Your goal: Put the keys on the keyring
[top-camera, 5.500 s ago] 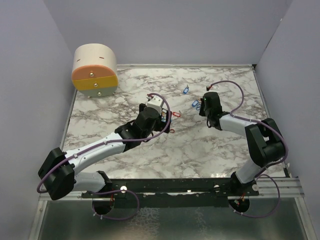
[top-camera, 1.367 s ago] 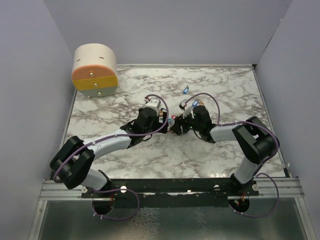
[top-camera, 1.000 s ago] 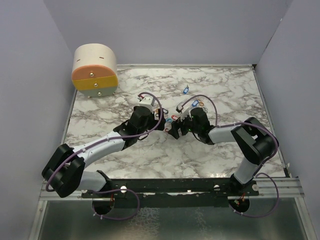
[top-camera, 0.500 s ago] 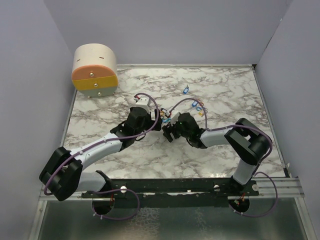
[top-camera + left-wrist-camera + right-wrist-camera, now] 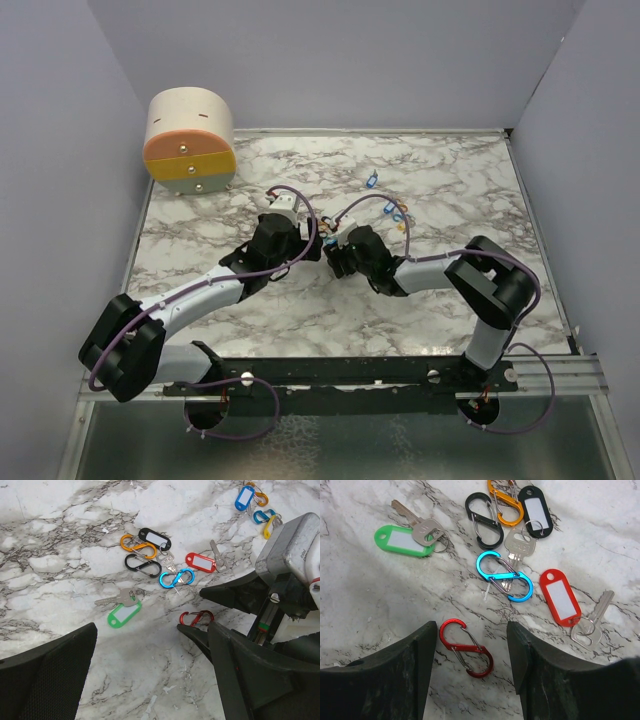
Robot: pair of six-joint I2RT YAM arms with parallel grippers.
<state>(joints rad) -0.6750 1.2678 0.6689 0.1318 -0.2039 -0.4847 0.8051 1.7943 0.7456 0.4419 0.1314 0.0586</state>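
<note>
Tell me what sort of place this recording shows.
Most likely a robot lab's enclosed test cell, not a home: plain grey-lilac walls box in a marble-patterned tabletop, two white-and-black arms are bolted to a black metal rail, and colour-tagged keys and carabiners lie scattered as props.

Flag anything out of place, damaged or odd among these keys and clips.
Nothing looks damaged or spilled. The tagged keys and carabiners lie flat in a loose cluster on the marble table; two blue tags lie apart from it, each with a key attached.
</note>
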